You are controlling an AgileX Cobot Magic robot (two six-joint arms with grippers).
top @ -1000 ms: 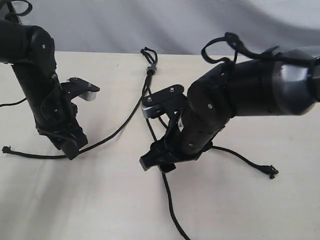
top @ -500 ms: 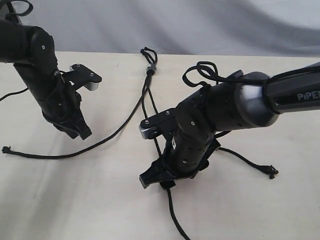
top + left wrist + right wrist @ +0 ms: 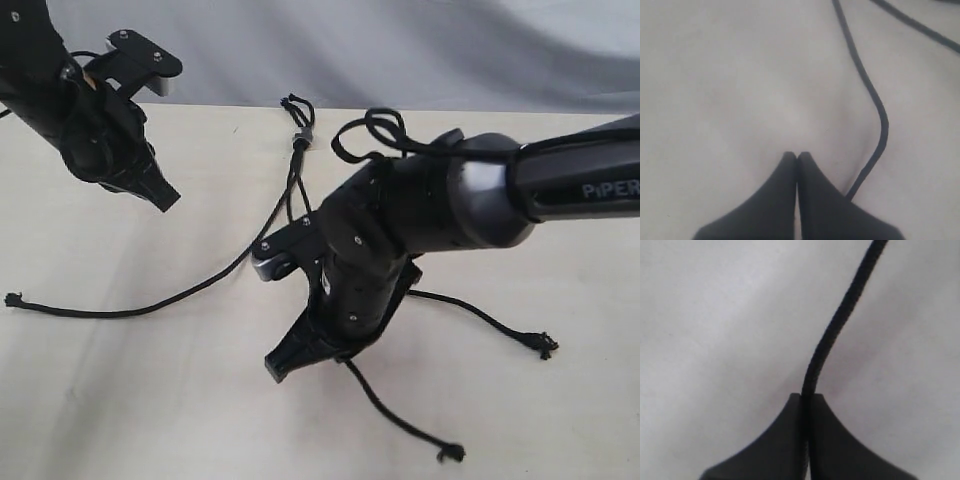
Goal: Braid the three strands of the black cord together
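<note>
Right pincer [image 3: 282, 363] grips one strand [image 3: 400, 415], lower centre, presumably so I can cross it over; left pincer [image 3: 165, 197] sits closed and empty, upper left.

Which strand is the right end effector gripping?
The middle strand, pinched in the right end effector; the left strand and right strand lie free.

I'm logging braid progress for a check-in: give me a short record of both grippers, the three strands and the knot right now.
left gripper: shut, empty, raised off the table
right gripper: shut on the middle strand, low over the table
left strand: loose, curving out toward the left arm's side
right strand: loose, partly hidden under the right arm
knot: near the table's far edge
braid: none visible
</note>
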